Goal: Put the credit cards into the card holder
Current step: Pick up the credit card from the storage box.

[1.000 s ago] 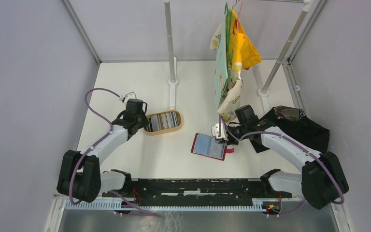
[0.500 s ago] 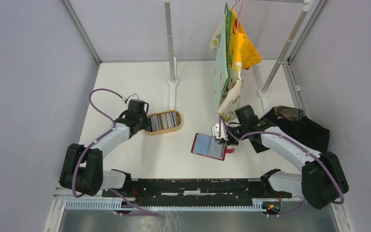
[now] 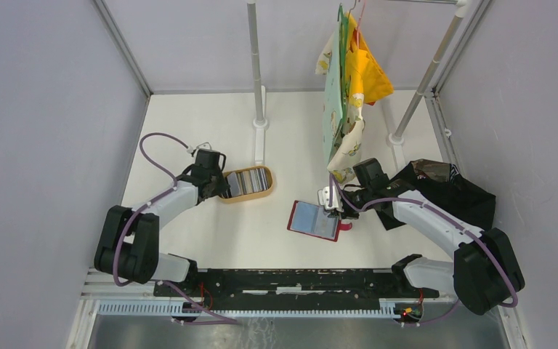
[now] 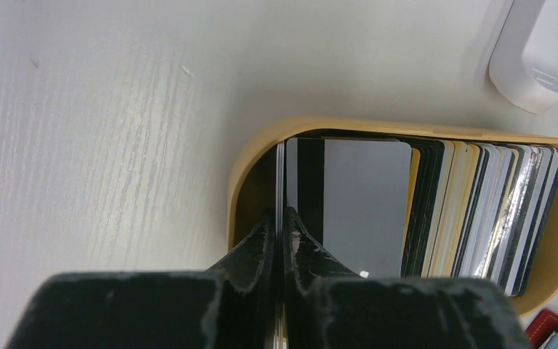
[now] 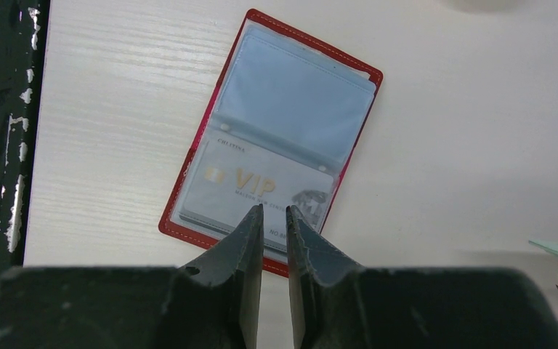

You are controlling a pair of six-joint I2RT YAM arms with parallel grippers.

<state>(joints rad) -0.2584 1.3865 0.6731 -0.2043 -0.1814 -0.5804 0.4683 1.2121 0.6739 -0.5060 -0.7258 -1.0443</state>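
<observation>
The red card holder (image 3: 314, 219) lies open on the table, grey-blue pockets up; in the right wrist view (image 5: 283, 123) a silvery VIP card (image 5: 261, 185) sits in its near pocket. My right gripper (image 3: 332, 211) hovers over the holder's right edge, its jaws a narrow gap apart and empty (image 5: 275, 209). Several credit cards (image 3: 247, 181) stand on edge in the tan oval tray (image 3: 245, 196). My left gripper (image 3: 221, 183) is at the tray's left end, shut (image 4: 281, 218) on the thin edge of the outermost card (image 4: 281, 174).
Two rack poles (image 3: 256, 65) stand at the back, with hanging cloths (image 3: 349, 87) just above the right gripper. A black bag (image 3: 450, 189) lies at the right. A white pole foot (image 4: 534, 58) is beyond the tray. A black strip (image 3: 298, 280) runs along the near edge.
The left arm's elbow has swung in toward the middle and its gripper has settled at the tray's left end. The right arm and the card holder have not moved.
</observation>
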